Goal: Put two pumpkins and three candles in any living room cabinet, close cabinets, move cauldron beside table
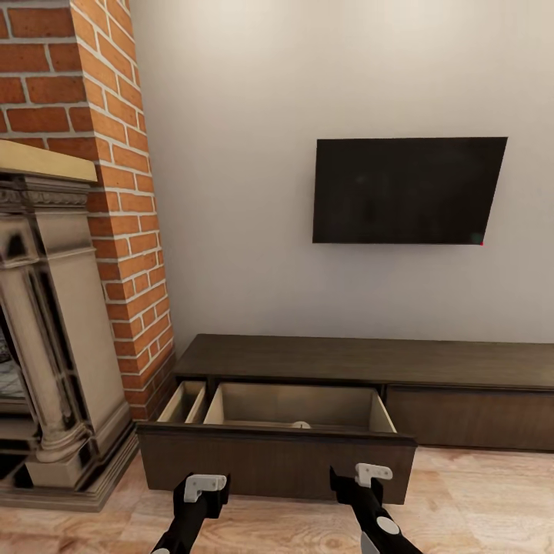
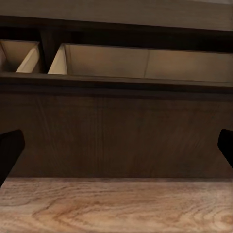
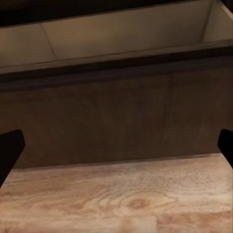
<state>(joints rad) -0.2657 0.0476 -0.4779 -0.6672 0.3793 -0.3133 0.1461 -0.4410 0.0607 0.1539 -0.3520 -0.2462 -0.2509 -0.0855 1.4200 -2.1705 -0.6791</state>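
Note:
The long dark brown cabinet (image 1: pixel 369 360) stands against the wall with its left drawer (image 1: pixel 273 454) pulled out, pale wood inside. A small grey-beige rounded top, likely a candle (image 1: pixel 301 424), peeks over the drawer front. My left gripper (image 1: pixel 201 492) and right gripper (image 1: pixel 358 481) hover low in front of that drawer front, both open and holding nothing. In the wrist views, the left gripper (image 2: pixel 116 150) and right gripper (image 3: pixel 116 150) face the dark drawer front (image 2: pixel 116 131) (image 3: pixel 111 121) just above the floor. The pumpkins, the cauldron and the table are out of view.
A brick chimney and stone fireplace (image 1: pixel 54 323) stand close on the left, beside the drawer. A black TV (image 1: pixel 408 191) hangs on the wall above the cabinet. The cabinet's right drawer front (image 1: pixel 469 419) is shut. Light wood floor (image 1: pixel 477 500) runs to the right.

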